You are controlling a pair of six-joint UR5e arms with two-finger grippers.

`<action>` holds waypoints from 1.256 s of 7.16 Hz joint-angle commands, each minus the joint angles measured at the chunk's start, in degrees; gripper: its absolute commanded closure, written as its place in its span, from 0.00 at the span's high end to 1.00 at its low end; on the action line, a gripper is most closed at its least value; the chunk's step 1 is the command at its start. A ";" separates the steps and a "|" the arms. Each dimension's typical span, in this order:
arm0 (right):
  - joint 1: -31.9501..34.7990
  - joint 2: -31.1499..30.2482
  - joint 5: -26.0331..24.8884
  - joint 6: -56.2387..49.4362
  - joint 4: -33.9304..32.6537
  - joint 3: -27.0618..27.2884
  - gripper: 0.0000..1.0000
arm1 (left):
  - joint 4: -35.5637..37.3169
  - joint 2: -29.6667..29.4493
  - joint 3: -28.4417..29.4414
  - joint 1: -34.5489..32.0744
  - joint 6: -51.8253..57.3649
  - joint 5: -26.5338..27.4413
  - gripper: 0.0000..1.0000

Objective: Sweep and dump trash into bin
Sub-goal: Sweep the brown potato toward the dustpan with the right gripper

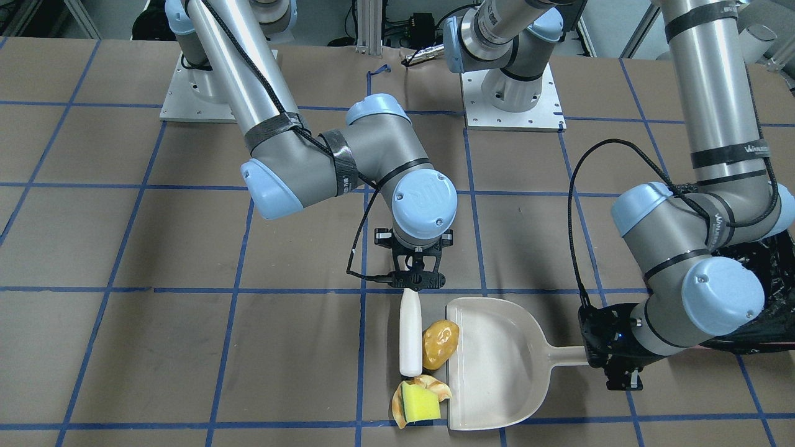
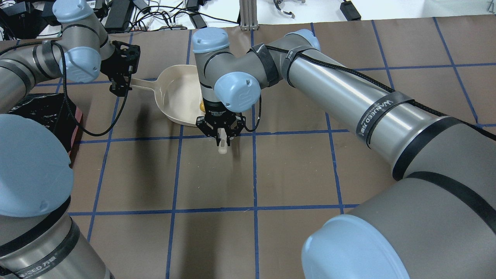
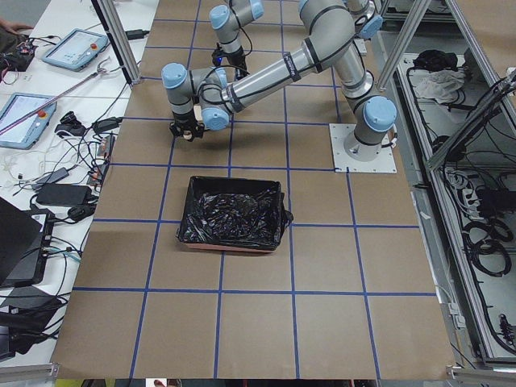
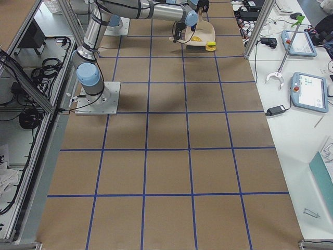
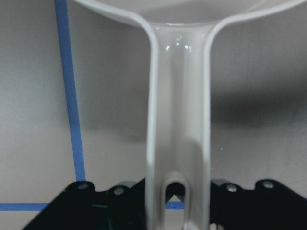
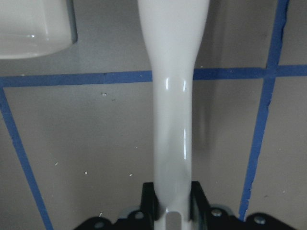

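The beige dustpan (image 1: 497, 366) lies flat on the table, its mouth toward a white sweeping tool (image 1: 410, 332). My left gripper (image 1: 621, 372) is shut on the dustpan handle (image 5: 177, 120). My right gripper (image 1: 417, 282) is shut on the top end of the white tool (image 6: 172, 120), which lies along the pan's mouth. A brown-yellow lump (image 1: 440, 343) sits between the tool and the pan's lip. A yellow sponge (image 1: 421, 402) on a crumpled wrapper (image 1: 438, 388) lies just past the tool's tip. The black-lined bin (image 3: 234, 214) stands beside my left arm.
The bin also shows in the overhead view (image 2: 38, 112), under my left arm's elbow. The table is brown paper with a blue tape grid (image 2: 252, 209). Both arm bases (image 1: 509, 105) are bolted at the robot's side of the table.
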 commanded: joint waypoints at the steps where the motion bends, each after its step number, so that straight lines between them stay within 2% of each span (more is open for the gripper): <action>1: 0.56 0.09 1.29 0.88 -0.11 -0.73 0.02 | 0.00 0.00 0.00 0.05 0.00 0.00 0.01; 7: 2.66 2.37 3.76 6.23 -1.33 -3.45 0.02 | 0.00 0.09 0.00 -0.04 -0.17 0.00 0.01; 9: 3.11 3.42 6.04 8.35 -2.65 -5.03 0.02 | 0.00 0.00 0.00 -0.04 0.00 -0.09 0.01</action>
